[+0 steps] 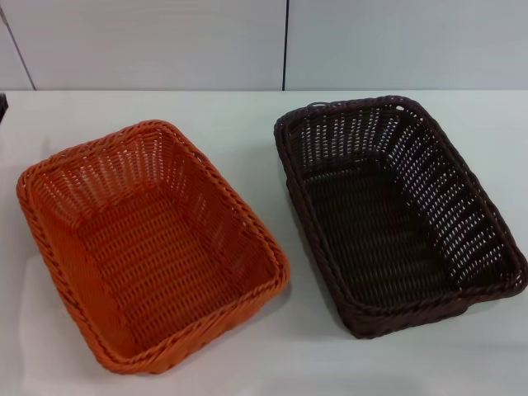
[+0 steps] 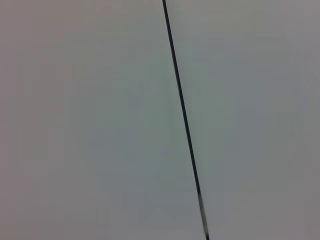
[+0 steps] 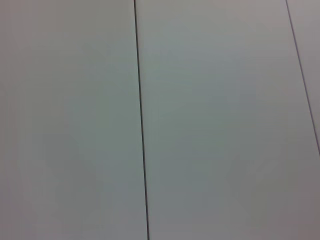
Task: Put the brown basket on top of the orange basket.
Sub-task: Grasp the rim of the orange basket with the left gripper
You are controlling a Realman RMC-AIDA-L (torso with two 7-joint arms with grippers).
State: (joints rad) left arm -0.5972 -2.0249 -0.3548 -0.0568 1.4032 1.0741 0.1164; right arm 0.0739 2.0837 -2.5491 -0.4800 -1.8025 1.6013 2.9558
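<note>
Brown basket (image 1: 396, 210): dark chocolate woven tray with braided rim and sloping openwork sides, sitting upright on the white table (image 1: 247, 111), on the robot's right half of the head view. Nothing grips it. Neither gripper shows in any view, so whether the jaws stand wide, narrow or closed cannot be told. Interior holds nothing; white table shows through the gaps in the far and right walls. Long axis runs from near to far, skewed slightly so the far end leans toward the left.

Orange basket (image 1: 153, 247): bright orange woven tray of like shape and build, also upright on the table, on the robot's left. Interior likewise holds nothing. It sits a little nearer the robot than its brown counterpart and is skewed the same way. The two baskets lie side by side and apart, a strip of bare table between the orange one's right rim and the brown one's left rim; the gap is narrowest toward the near end.

Surroundings: pale wall panels (image 1: 148, 41) stand behind the table's far edge, divided by a dark vertical seam (image 1: 286, 45).

Left wrist view: plain pale panel surface crossed by one thin dark line (image 2: 182, 115); no basket, no fingers.

Right wrist view: the same kind of pale surface, with two thin dark seams; no basket, no fingers.
</note>
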